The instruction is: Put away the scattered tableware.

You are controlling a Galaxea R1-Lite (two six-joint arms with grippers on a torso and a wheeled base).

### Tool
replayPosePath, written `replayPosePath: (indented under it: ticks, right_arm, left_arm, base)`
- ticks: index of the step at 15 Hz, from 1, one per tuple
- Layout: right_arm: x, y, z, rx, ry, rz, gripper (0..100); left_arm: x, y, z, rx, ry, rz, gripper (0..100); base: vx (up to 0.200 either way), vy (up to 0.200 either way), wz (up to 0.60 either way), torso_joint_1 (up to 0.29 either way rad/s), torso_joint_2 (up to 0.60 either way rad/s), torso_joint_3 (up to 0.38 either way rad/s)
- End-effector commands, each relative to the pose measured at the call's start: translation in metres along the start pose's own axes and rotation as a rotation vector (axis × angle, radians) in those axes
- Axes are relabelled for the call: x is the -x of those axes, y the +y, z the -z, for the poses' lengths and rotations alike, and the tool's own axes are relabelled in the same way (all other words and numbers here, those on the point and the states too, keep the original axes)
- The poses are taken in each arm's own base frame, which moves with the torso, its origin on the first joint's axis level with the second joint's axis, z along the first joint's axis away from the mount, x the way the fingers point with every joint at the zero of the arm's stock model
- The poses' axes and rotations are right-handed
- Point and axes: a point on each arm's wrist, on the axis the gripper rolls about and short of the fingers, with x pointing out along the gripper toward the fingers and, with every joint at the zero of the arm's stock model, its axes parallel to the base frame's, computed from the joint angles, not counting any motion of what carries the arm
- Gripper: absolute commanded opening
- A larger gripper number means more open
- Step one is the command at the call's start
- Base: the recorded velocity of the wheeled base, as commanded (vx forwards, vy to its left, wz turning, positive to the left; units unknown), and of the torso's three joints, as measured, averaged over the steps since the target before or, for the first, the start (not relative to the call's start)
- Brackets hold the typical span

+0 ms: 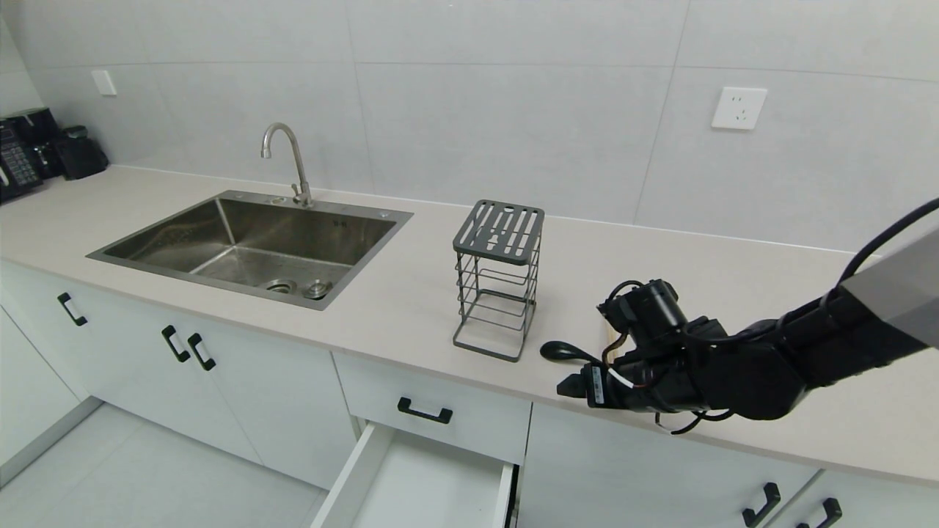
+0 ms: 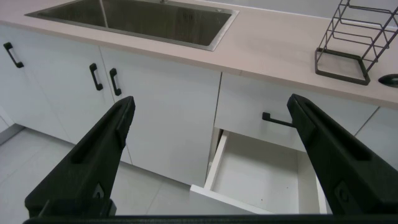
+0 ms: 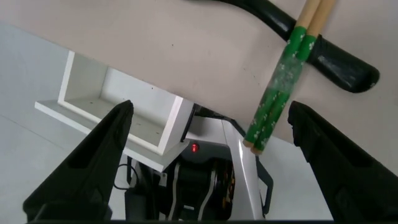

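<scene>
Pale tiled kitchen

Large light-grey tiles cover the wall, which carries a white socket. A beige countertop runs beneath it, with a steel sink and curved tap set in. White cabinets with black handles stand below, one drawer pulled open, over a pale tiled floor

R gripper open — arm extended, L gripper open
</scene>
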Motion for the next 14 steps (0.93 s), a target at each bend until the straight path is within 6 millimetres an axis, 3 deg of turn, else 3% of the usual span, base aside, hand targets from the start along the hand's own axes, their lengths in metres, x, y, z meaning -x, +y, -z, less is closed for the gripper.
replayPosePath:
  ticks: [1, 8, 9, 14]
  right_arm:
    - [-0.009, 0.0, -0.002, -0.003, 0.006, 0.007, 100]
    - [-0.027, -0.007, -0.016, -0.031, -0.061, 0.062, 100]
    - [-0.028, -0.008, -0.016, -0.034, -0.059, 0.065, 0]
    - [-0.028, -0.014, -0.018, -0.045, -0.077, 0.123, 0]
  left_arm:
    - [0.0, 0.0, 0.0, 0.0, 0.001, 0.0, 100]
    - [0.0, 0.0, 0.0, 0.005, 0.001, -0.002, 100]
    - [0.0, 0.0, 0.0, 0.005, 0.001, -0.002, 100]
    - [0.0, 0.0, 0.0, 0.005, -0.001, -0.002, 100]
  base:
    - [0.0, 0.0, 0.0, 0.0, 0.0, 0.0]
    - [0.0, 0.0, 0.0, 0.0, 0.0, 0.0]
    - [0.0, 0.0, 0.0, 0.0, 0.0, 0.0]
    - [0.0, 0.0, 0.0, 0.0, 0.0, 0.0]
